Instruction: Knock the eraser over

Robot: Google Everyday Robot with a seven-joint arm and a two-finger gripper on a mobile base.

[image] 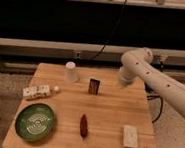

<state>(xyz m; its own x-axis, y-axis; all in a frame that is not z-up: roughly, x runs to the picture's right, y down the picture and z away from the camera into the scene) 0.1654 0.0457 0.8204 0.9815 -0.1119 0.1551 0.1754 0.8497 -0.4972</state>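
Observation:
The eraser (94,86) is a small dark slab standing upright on the wooden table (111,116), near the back middle. The white arm comes in from the right and bends down over the table's back right part. Its gripper (122,82) hangs a little to the right of the eraser, at about the same depth and apart from it. Nothing shows in the gripper.
An upturned white cup (71,71) stands left of the eraser. A white bottle-like object (37,91) lies at the left edge and a green plate (35,122) at the front left. A reddish-brown pointed object (83,124) and a white flat block (130,135) lie in front.

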